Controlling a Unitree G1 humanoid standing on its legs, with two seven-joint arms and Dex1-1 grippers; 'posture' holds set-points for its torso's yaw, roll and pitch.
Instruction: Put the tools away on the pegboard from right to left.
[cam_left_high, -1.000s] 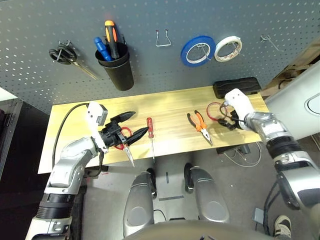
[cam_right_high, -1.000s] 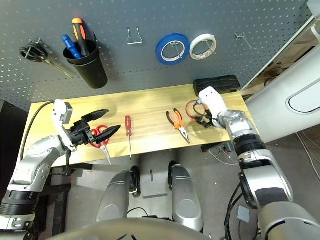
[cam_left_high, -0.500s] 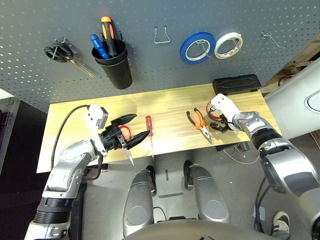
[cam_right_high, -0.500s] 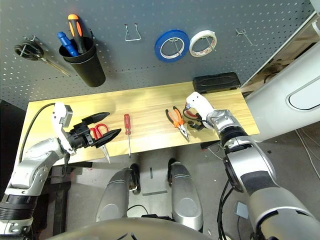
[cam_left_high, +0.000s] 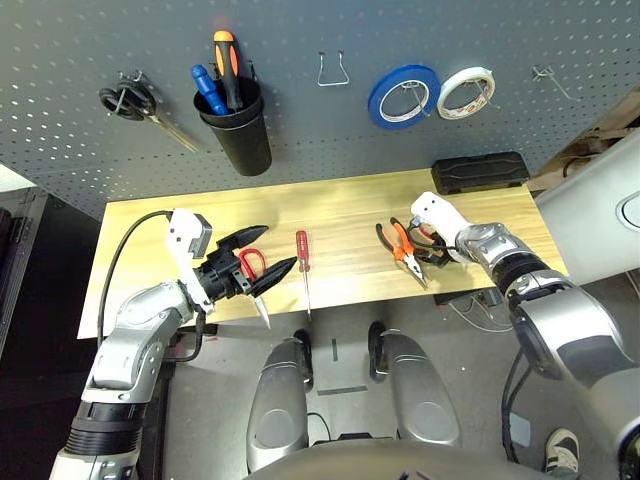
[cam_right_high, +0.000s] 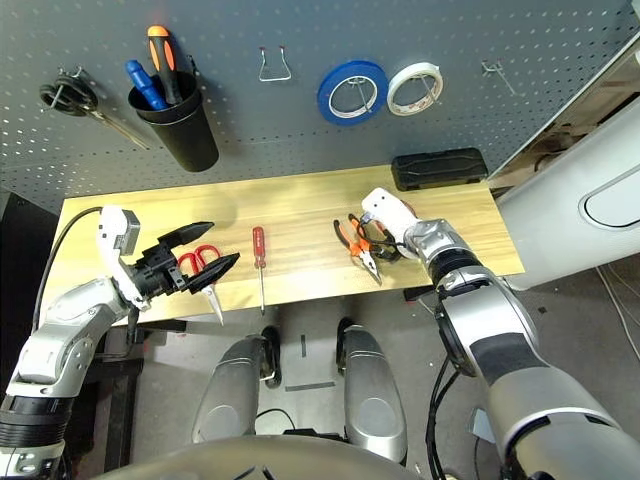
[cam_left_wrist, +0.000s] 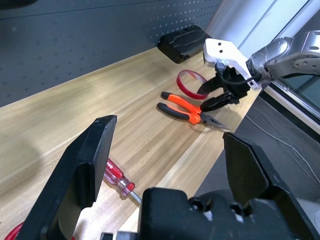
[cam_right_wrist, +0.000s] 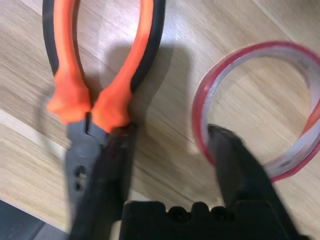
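My right pincer (cam_right_wrist: 170, 150) hangs spread, one finger inside the red tape ring (cam_right_wrist: 260, 105) beside the pliers (cam_right_wrist: 100, 65), since the rightmost tool goes first.

Silver jointed forearms — white wrist housings, black two-fingered grippers, black cable

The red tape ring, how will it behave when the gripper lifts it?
The red tape ring looks thin and nearly used up, so probably light and easily squashed. It lies flat beside the pliers, so a nudge might slide it.
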